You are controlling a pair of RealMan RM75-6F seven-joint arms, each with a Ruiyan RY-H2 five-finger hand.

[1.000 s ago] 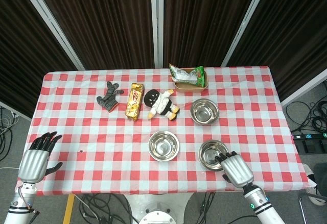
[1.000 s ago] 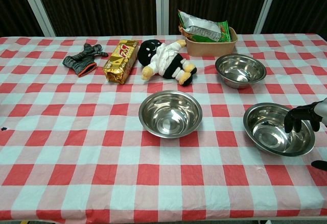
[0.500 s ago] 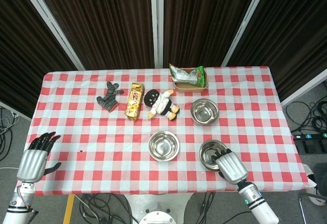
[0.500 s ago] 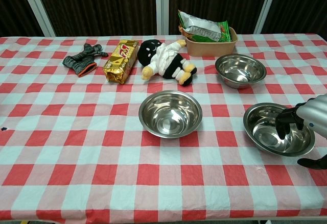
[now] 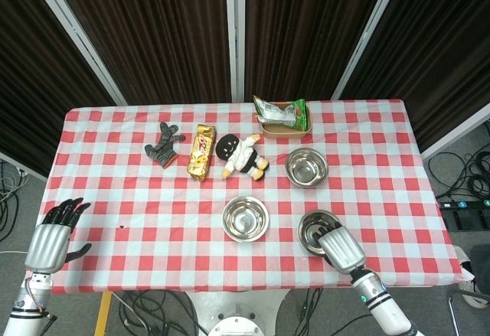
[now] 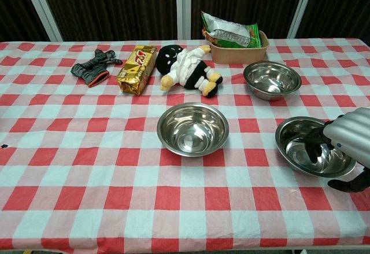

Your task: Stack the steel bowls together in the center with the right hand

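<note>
The right robot hand (image 6: 347, 140) has been advanced over the nearest shiny round steel bowl (image 6: 303, 148), fingers dipped inside its rim (nothing gripped yet); lifting appears imminent.

The robot's right hand (image 5: 340, 249) is reaching forward, back of the hand up, its dark fingers (image 6: 315, 148) curling downward. Its left hand (image 5: 50, 238) is resting open, fingers spread and pointing forward.
</note>
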